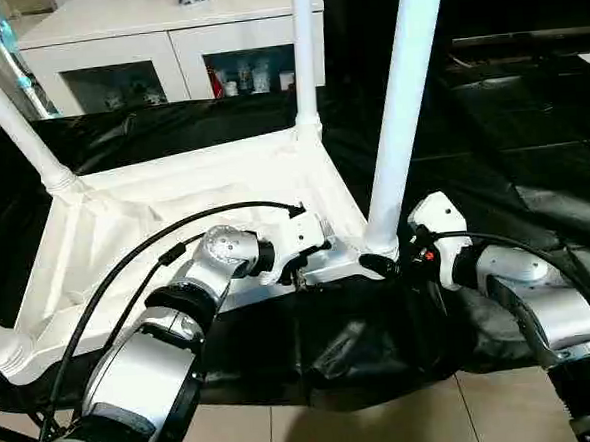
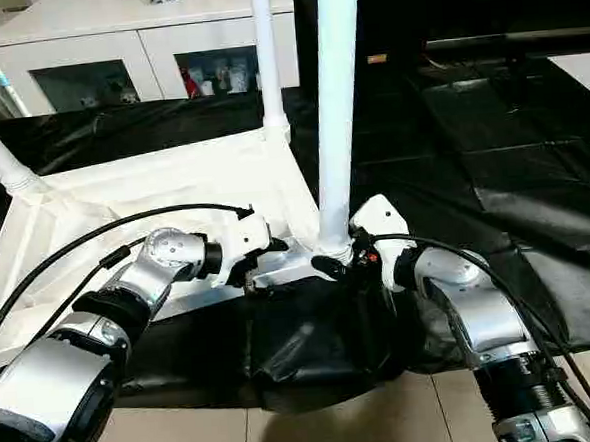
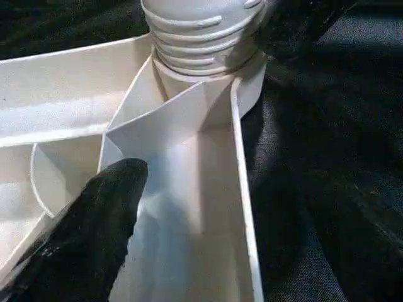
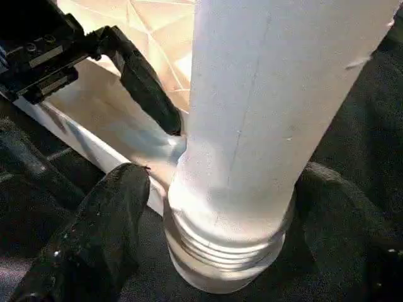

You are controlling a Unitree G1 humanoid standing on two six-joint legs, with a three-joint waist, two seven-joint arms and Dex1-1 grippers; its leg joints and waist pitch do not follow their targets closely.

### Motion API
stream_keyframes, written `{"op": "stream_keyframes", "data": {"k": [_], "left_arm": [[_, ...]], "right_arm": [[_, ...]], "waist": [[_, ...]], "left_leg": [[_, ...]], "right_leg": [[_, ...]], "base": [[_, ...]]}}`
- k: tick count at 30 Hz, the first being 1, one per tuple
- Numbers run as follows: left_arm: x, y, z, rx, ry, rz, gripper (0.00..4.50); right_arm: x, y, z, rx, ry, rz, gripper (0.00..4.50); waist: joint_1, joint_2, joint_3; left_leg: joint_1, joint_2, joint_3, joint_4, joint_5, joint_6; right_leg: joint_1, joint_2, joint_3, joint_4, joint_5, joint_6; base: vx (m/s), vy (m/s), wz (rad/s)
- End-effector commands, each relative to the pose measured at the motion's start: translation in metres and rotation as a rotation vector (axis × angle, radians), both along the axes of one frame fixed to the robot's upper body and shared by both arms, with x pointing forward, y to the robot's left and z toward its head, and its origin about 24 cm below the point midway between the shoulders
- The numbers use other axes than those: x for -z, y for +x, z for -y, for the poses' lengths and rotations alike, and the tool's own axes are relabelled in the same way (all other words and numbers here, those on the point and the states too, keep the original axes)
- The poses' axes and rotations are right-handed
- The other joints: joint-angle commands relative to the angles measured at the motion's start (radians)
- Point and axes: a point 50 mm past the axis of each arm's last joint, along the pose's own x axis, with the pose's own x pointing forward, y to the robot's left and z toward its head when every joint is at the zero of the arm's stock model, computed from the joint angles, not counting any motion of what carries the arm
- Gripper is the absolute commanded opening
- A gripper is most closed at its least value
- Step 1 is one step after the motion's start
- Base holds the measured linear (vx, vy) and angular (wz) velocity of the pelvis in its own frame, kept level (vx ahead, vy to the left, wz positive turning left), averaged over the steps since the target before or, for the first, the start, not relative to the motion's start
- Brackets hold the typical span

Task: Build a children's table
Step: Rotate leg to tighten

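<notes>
Right gripper [image 1: 390,263] sits with its two black fingers spread either side of the near-corner leg [image 1: 399,114], right down at the threaded base, so it's around the tube more than clamped on it as far as I can tell. Left gripper [image 1: 300,271] is spread wide at the rim of the tabletop [image 1: 155,225], one finger [image 3: 94,233] inside the rim next to that same corner socket [image 1: 362,257].

Tabletop lies upside down on the black-covered work table [image 1: 529,116], with the near edge hanging right at the table's front. From the top's middle, that leg is at about 4 o'clock, another leg [image 1: 305,50] stands at 1 o'clock, a third [image 1: 14,123] leans at 10.

My worry: threads still show above the socket in the wrist views, so I'd guess the leg isn't fully seated. With the left barely bracing the rim, any twist from the right could spin or slide the whole top toward the edge, or cross-thread the leg.
</notes>
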Motion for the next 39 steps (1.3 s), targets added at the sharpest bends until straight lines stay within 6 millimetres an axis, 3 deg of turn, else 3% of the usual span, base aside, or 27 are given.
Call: {"op": "stream_keyframes", "data": {"k": [1, 8, 13, 19, 26, 34, 35, 39], "left_arm": [[-0.013, 0.005, 0.001, 0.004, -0.047, 0.022, 4.41], [-0.018, 0.007, 0.002, 0.008, -0.092, -0.004, 4.41], [-0.012, 0.015, -0.004, -0.125, 0.055, 0.091, 4.41], [-0.007, 0.013, -0.003, -0.141, 0.027, 0.026, 4.41], [0.001, 0.011, -0.005, -0.16, 0.109, 0.007, 4.41], [0.007, 0.006, -0.004, -0.103, 0.133, -0.07, 4.41], [0.007, 0.006, -0.004, -0.099, 0.136, -0.079, 4.15], [0.011, 0.002, -0.005, -0.067, 0.154, -0.117, 3.94]], "right_arm": [[-0.001, 0.001, 0.001, -0.005, -0.007, 0.003, 3.8], [-0.002, 0.001, 0.001, -0.005, -0.008, 0.005, 3.8], [-0.001, 0.001, 0.002, -0.004, -0.011, 0.005, 3.8], [-0.002, 0.001, 0.002, -0.005, -0.01, 0.004, 3.8], [-0.001, 0.001, 0.002, -0.005, -0.012, 0.005, 3.8], [-0.001, 0.001, 0.002, -0.007, -0.013, 0.006, 3.8], [-0.001, 0.001, 0.002, -0.008, -0.013, 0.006, 3.8], [-0.001, 0.001, 0.002, -0.01, -0.014, 0.006, 3.8]], "waist": [[0.0, -0.019, -0.075], [0.001, -0.02, -0.078], [-0.001, -0.02, -0.075], [-0.005, -0.022, -0.073], [-0.006, -0.02, -0.076], [-0.008, -0.022, -0.071], [-0.008, -0.023, -0.071], [-0.008, -0.022, -0.075]], "left_leg": [[0.012, 0.046, -0.016, -0.066, -0.15, 0.093], [0.009, 0.046, -0.015, -0.063, -0.124, 0.113], [0.011, 0.045, -0.017, -0.065, -0.145, 0.103], [0.01, 0.042, -0.016, -0.066, -0.153, 0.094], [0.009, 0.044, -0.017, -0.064, -0.137, 0.106], [0.011, 0.043, -0.017, -0.069, -0.168, 0.089], [0.011, 0.043, -0.017, -0.069, -0.167, 0.089], [0.009, 0.044, -0.018, -0.067, -0.139, 0.101]], "right_leg": [[0.061, -0.06, 0.035, -0.069, -0.143, -0.24], [0.063, -0.06, 0.034, -0.062, -0.089, -0.255], [0.063, -0.059, 0.035, -0.068, -0.135, -0.233], [0.062, -0.059, 0.034, -0.074, -0.172, -0.225], [0.063, -0.058, 0.034, -0.068, -0.121, -0.238], [0.061, -0.059, 0.035, -0.08, -0.22, -0.213], [0.061, -0.059, 0.035, -0.079, -0.215, -0.214], [0.063, -0.06, 0.035, -0.072, -0.152, -0.23]], "base": [[0.0, 0.0, 0.0], [0.0, 0.0, 0.0], [0.0, 0.0, 0.0], [0.0, 0.0, 0.0], [0.0, 0.0, 0.0], [0.0, 0.0, 0.0], [0.0, 0.0, 0.0], [0.0, 0.0, 0.0]]}}
